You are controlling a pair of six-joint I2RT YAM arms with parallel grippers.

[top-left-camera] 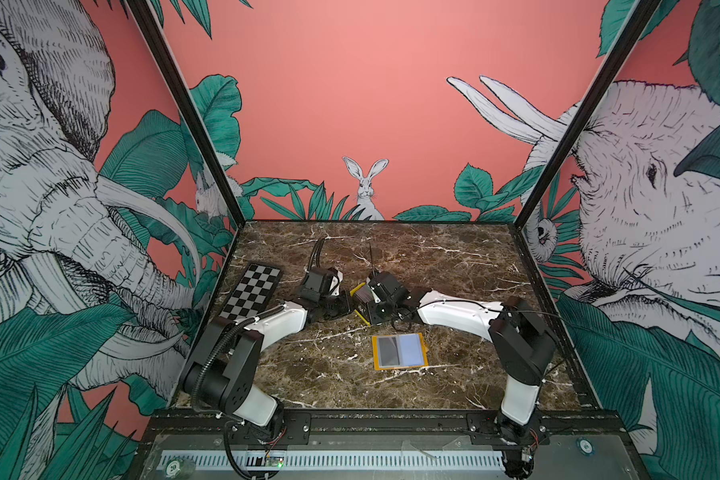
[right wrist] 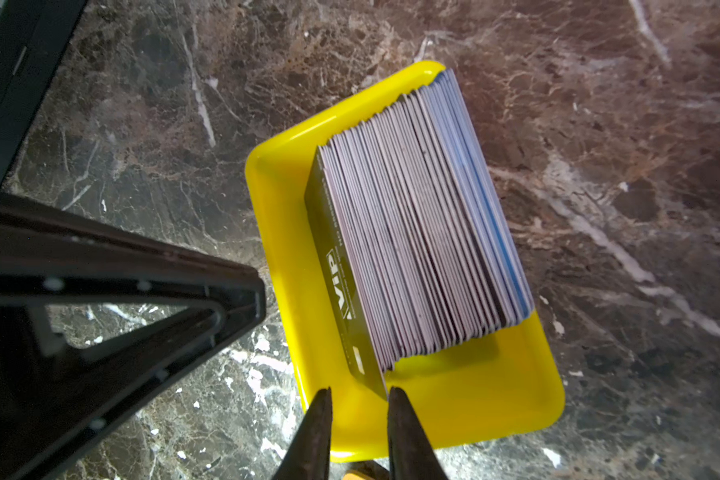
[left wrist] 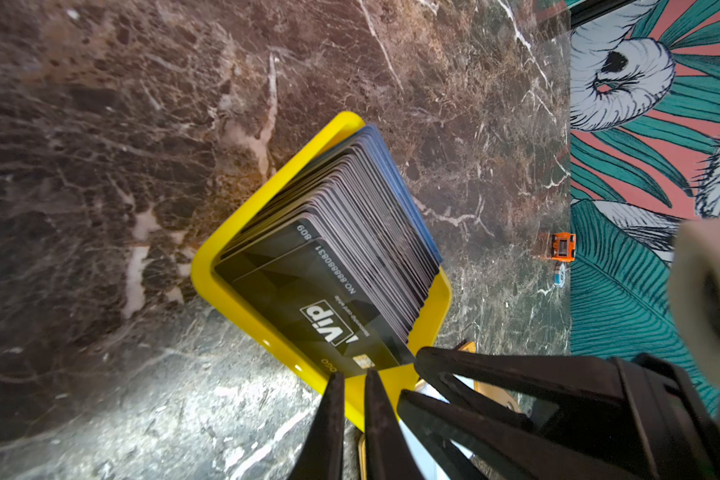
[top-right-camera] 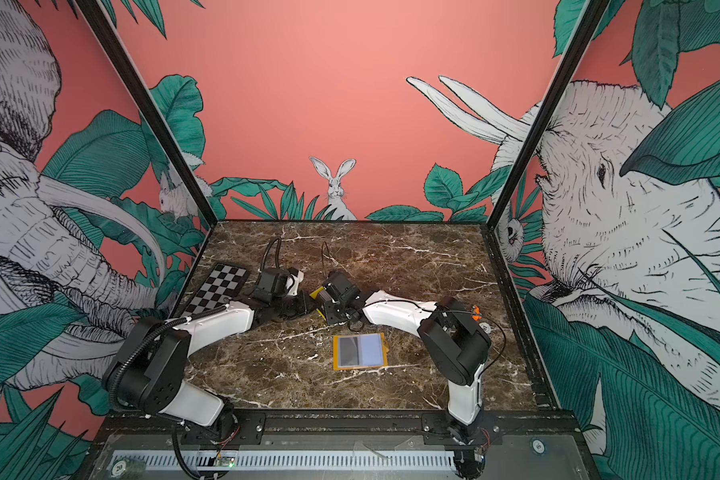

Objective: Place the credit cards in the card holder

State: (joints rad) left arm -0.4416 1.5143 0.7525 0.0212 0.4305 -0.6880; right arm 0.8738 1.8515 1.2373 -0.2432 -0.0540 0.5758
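The credit cards (left wrist: 350,232) stand on edge as a thick stack in a bright yellow tray (left wrist: 221,257); the stack also shows in the right wrist view (right wrist: 412,232). The front black "VIP" card (left wrist: 308,299) leans out from the rest. My left gripper (left wrist: 354,376) is closed to a thin slit at that card's lower edge, with only tray rim in the slit. My right gripper (right wrist: 359,394) is open, and the front card's corner sits in its gap against one fingertip. The orange-yellow card holder (top-left-camera: 400,351) lies open and flat nearer the front, as both top views show (top-right-camera: 360,351).
A black-and-white checkerboard plate (top-left-camera: 252,293) lies at the left of the marble table. A small orange object (top-right-camera: 476,309) sits by the right arm's elbow. The right gripper's fingers (left wrist: 493,370) and my left finger frame (right wrist: 233,291) crowd close around the yellow tray (right wrist: 474,399).
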